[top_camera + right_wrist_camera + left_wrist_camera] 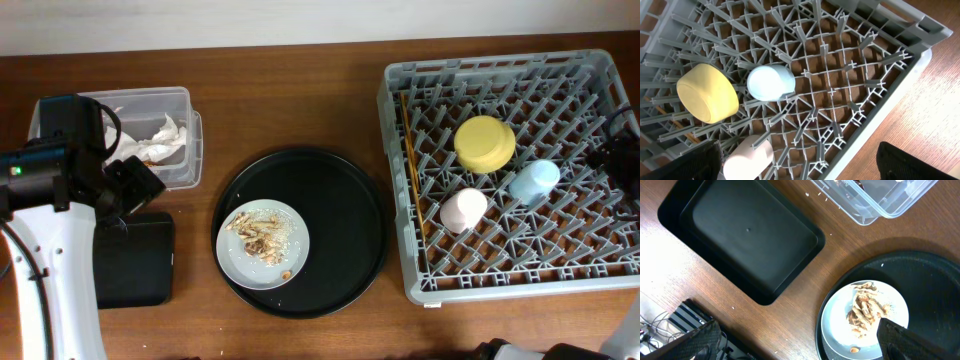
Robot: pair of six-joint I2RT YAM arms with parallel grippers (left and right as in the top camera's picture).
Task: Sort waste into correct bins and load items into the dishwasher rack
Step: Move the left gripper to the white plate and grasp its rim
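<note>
The left tool hangs spread and empty over the bench. The plate, with the food scraps heaped on it, sits at 8 o'clock on the round black tray. The shallow black bin lies at the plate's 9 o'clock. Best to pinch the bare rim at 8 o'clock, lift it level, and tip only once over the bin. The right tool, also spread, hovers over the rack.
</note>
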